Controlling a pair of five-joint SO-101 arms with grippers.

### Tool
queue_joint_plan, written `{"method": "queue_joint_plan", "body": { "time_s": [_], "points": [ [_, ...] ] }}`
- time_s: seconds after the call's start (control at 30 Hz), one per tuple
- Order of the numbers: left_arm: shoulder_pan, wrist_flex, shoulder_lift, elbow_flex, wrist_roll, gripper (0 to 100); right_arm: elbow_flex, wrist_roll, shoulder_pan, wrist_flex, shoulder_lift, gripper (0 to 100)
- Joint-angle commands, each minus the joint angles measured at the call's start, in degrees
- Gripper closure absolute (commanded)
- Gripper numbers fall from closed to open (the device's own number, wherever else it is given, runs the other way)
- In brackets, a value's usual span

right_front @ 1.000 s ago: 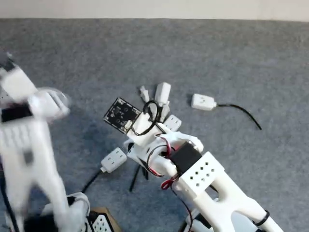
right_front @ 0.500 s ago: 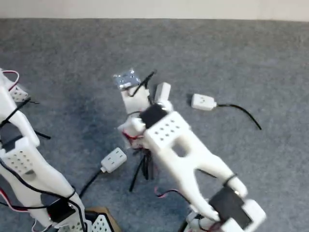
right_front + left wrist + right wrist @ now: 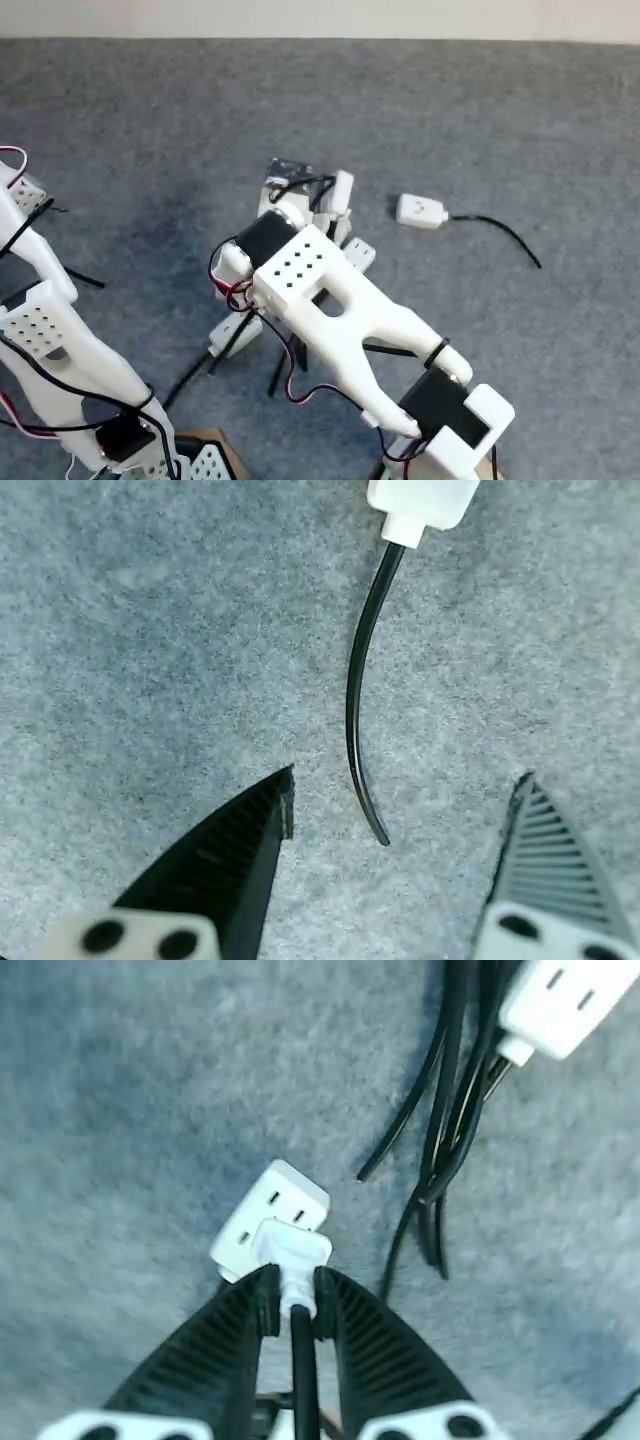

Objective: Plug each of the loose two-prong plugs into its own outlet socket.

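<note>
In the right wrist view my right gripper (image 3: 295, 1276) is shut on a white two-prong plug (image 3: 292, 1245), its black cord running back between the fingers. The plug overlaps a white outlet socket (image 3: 272, 1210) lying on the grey carpet; I cannot tell whether the prongs are in. From above, the right arm (image 3: 300, 270) leans over that socket (image 3: 228, 336) but leaves most of it in view. My left gripper (image 3: 405, 780) hangs open over bare carpet, a loose black cord end (image 3: 355, 710) and its white body (image 3: 420, 500) beyond the fingers.
More white sockets lie on the carpet: one with a black cord at the right (image 3: 420, 210), two near the right arm's wrist (image 3: 340, 190) (image 3: 358, 252). A bundle of black cords (image 3: 450, 1110) and another socket (image 3: 565, 1000) lie beside the held plug. The left arm (image 3: 40, 330) stands at the left edge.
The right arm has lowered and swung left, bringing the plug down over the lower-left socket. The left arm has moved toward the left edge and settled there.
</note>
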Motion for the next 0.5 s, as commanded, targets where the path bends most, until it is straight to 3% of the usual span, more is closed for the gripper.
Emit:
{"method": "queue_joint_plan", "body": {
  "time_s": [0.0, 0.47],
  "points": [
    [-0.5, 0.4, -0.5, -2.2, -0.4, 66, -2.3, -3.4, -0.7, -1.3, -3.8, 99.4],
    [-1.1, 0.3, -0.5, -2.2, -0.5, 66, -2.4, -3.8, -0.8, -1.3, 3.0, 99.4]
  ]
}}
